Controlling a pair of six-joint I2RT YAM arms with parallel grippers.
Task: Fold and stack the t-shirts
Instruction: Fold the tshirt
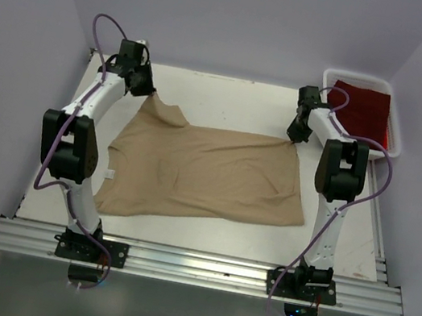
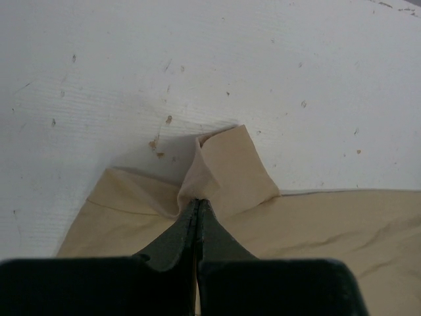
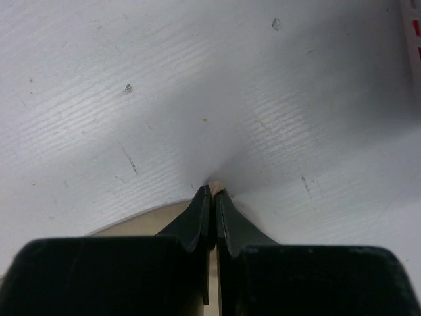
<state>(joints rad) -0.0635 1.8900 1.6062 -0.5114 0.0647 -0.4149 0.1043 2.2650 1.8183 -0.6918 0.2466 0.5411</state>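
The tan t-shirt lies spread across the middle of the white table, its white neck label at the left. My left gripper is shut on the shirt's far left sleeve and lifts it a little; the left wrist view shows the pinched sleeve bunched ahead of my gripper. My right gripper is shut on the shirt's far right corner, a sliver of tan cloth showing between the tips of my gripper. The dark red t-shirt lies in the bin.
A white plastic bin stands at the far right corner of the table. The table's white surface runs behind the shirt to the back wall. Purple cables loop from both arms.
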